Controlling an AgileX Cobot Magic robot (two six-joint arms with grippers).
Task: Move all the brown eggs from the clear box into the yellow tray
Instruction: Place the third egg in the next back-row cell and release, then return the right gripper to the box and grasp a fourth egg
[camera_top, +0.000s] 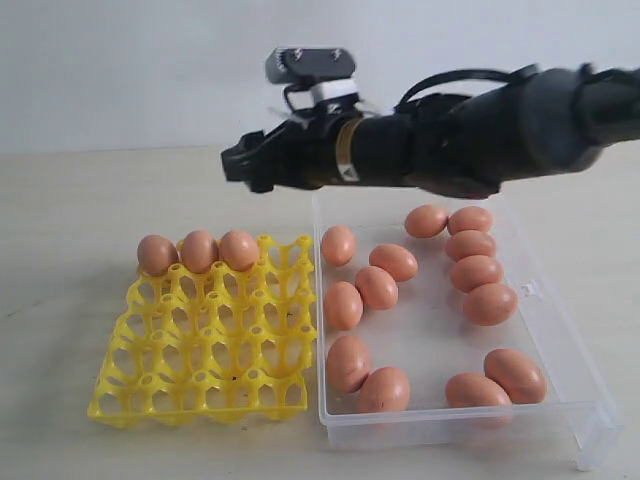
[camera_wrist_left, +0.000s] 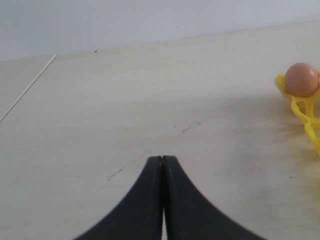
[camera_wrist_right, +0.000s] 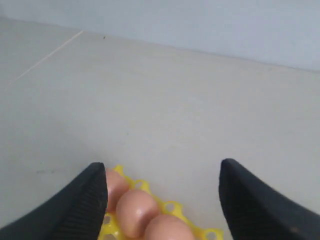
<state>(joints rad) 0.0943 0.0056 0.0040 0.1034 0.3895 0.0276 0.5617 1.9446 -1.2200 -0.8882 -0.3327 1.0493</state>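
Right end effector (camera_top: 240, 165): mine stood apart, empty, upper centre.
Technique: I judged straight lift best, sparing seated brown eggs (camera_top: 198, 250).

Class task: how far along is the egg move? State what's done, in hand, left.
Done: three brown eggs sit in the yellow tray's back row. In hand: nothing; the right hand hangs open above them. Left: thirteen eggs lie in the clear box.
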